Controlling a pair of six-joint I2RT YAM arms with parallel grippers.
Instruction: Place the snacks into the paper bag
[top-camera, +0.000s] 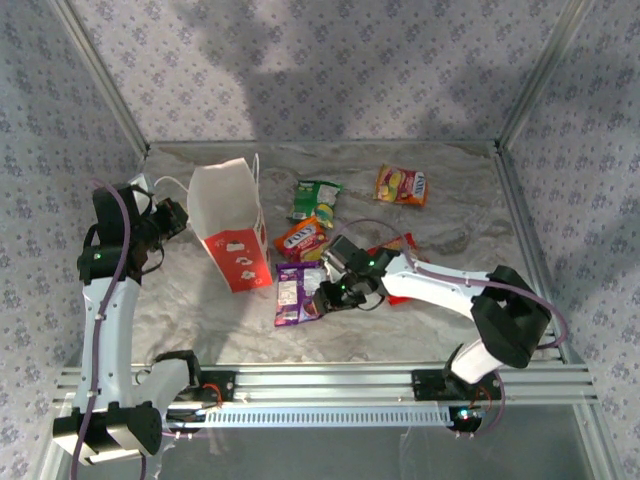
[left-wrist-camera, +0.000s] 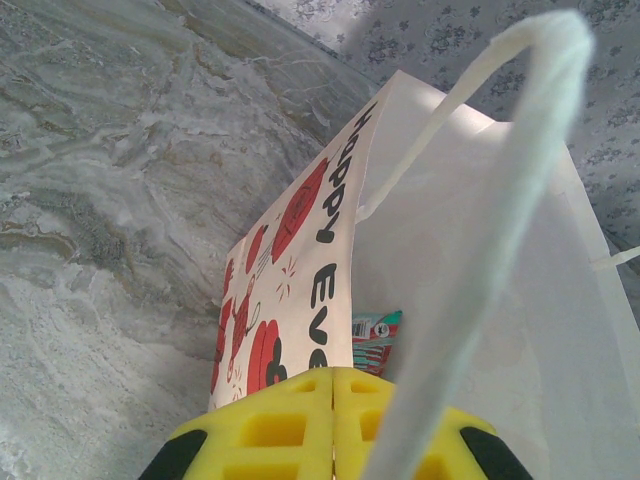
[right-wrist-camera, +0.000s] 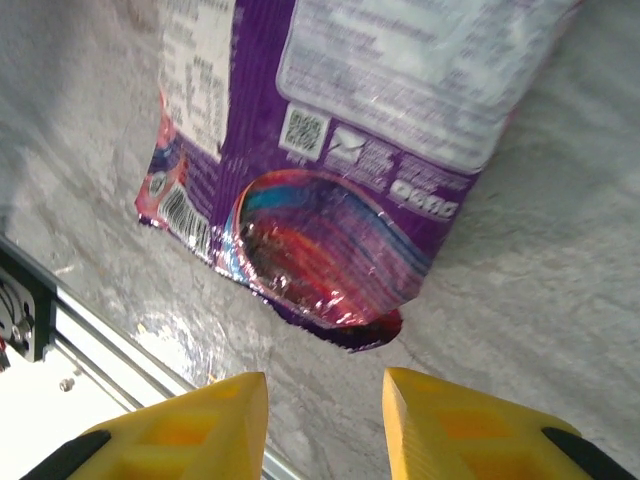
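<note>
My right gripper is partly open, empty, with the purple packet flat just past its tips. Closing here could miss the slippery edge. My left gripper is shut by the bag.

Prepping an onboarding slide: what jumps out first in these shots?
The white and red paper bag stands open at the table's left, with a teal packet inside. Bright packets lie loose mid-table, among them a green packet and an orange-yellow packet farther back. Nearer the front, the right arm's jaws stand apart at the end of the purple packet.
</note>
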